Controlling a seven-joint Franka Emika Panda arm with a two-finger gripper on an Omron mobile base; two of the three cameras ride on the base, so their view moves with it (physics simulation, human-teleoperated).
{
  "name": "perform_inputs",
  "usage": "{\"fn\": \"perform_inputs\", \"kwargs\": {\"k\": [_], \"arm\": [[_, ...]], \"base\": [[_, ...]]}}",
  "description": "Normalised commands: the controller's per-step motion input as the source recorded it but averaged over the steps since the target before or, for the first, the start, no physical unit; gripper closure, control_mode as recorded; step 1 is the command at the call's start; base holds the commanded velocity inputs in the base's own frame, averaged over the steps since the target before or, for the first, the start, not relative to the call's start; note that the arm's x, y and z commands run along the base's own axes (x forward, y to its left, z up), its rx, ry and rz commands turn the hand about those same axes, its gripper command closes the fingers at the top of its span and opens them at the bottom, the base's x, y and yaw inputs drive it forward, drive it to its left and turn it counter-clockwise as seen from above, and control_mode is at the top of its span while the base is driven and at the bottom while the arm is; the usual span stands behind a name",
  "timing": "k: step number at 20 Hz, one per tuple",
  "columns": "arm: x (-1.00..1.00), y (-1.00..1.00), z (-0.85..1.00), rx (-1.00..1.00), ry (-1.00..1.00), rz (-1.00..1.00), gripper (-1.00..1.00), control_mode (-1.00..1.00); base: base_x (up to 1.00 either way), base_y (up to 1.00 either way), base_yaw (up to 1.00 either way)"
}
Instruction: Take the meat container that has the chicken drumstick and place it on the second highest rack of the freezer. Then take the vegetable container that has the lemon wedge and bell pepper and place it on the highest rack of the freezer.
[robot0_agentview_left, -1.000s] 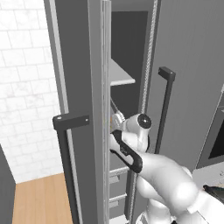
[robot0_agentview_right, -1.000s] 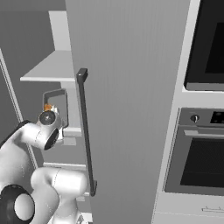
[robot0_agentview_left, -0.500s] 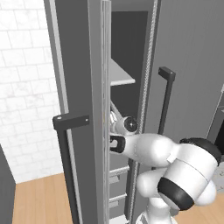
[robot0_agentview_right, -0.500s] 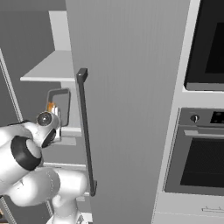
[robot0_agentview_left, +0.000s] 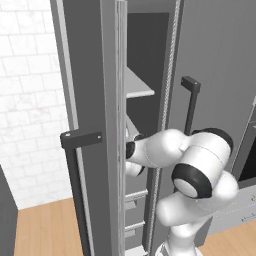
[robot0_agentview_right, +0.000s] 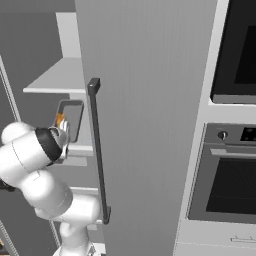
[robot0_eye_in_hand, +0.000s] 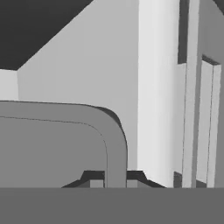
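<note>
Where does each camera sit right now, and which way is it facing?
Left base view: behind-left, facing the open freezer; the arm crosses toward the gap.
Right base view: behind-right, facing the freezer door and oven; arm lower left, tray.
Hand view: on the hand, gripper shut on the tray rim, facing the interior.
Base views share freezer and arm.

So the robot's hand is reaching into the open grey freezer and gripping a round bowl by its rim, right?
Not quite: it is a flat grey tray with a rounded corner, not a round bowl. The hand view shows the hand shut on the tray's rim inside the freezer; the right base view shows the tray too.
</note>
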Motion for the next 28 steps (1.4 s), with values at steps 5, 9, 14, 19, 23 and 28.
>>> {"fn": "perform_inputs", "kwargs": {"k": [5,9,14,19,23,28], "arm": [[0.37,0.00,-0.05,0.06,0.00,0.00,1.00,-1.00],[0.39,0.00,-0.08,0.04,0.00,0.00,1.00,-1.00],[0.39,0.03,-0.17,0.00,0.00,-0.01,1.00,-1.00],[0.54,0.03,-0.19,-0.02,0.02,-0.04,-1.00,-1.00],[0.72,0.00,-0.17,-0.04,0.01,-0.07,-1.00,-1.00],[0.75,0.00,-0.12,-0.10,0.00,-0.07,-1.00,-1.00]], "base": [[0.00,0.00,0.00],[0.00,0.00,0.00],[0.00,0.00,0.00],[0.00,0.00,0.00],[0.00,0.00,0.00],[0.00,0.00,0.00]]}}
